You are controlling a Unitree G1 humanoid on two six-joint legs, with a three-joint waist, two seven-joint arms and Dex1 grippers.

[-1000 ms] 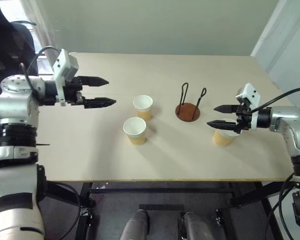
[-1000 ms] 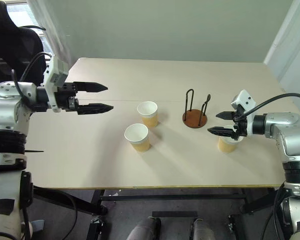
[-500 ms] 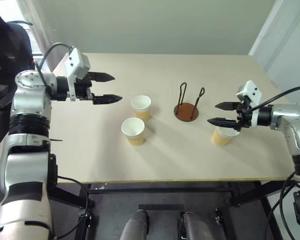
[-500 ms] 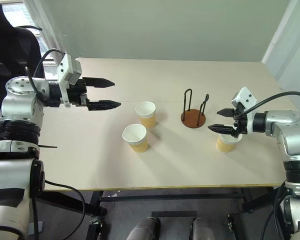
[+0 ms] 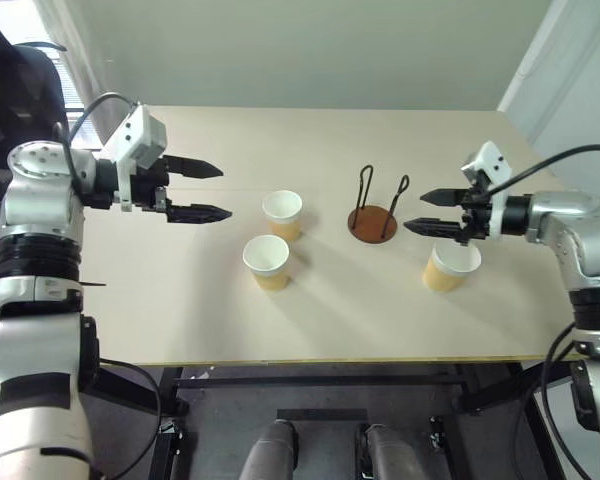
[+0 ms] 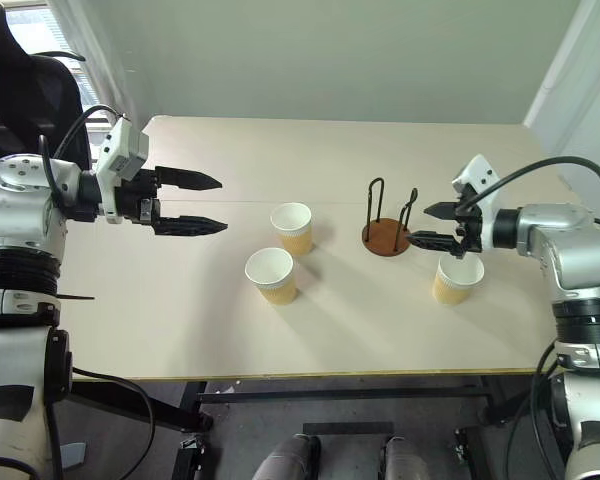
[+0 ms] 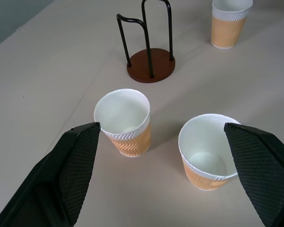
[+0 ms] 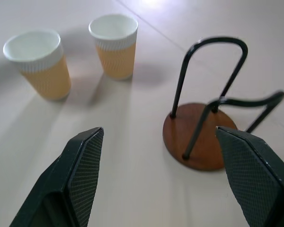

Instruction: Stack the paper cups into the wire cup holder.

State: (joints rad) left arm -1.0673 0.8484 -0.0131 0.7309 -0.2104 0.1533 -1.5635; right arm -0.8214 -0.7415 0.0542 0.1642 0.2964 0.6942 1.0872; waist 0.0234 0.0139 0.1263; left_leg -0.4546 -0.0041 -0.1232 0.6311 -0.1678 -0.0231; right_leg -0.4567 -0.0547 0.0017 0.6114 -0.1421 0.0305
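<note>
Three tan paper cups with white rims stand upright on the table. Two are near the middle [image 5: 282, 214] [image 5: 266, 261] and one is at the right [image 5: 450, 266]. The wire cup holder [image 5: 374, 222], a reddish-brown disc with two black wire loops, stands empty between them. My left gripper [image 5: 223, 191] hangs open above the table, left of the two middle cups and pointing at them. My right gripper [image 5: 415, 212] is open and empty, raised just right of the holder and above the far side of the right cup. The right wrist view shows the holder [image 8: 203, 142] close ahead.
The light wooden table [image 5: 180, 310] has bare room along its front and left. A dark chair [image 5: 20, 90] stands at the far left beside the table, and a wall runs behind the far edge.
My right gripper has lifted off from over the right cup and shifted toward the holder, leaving the cup's mouth uncovered. The left gripper stays about where it was, still open.
</note>
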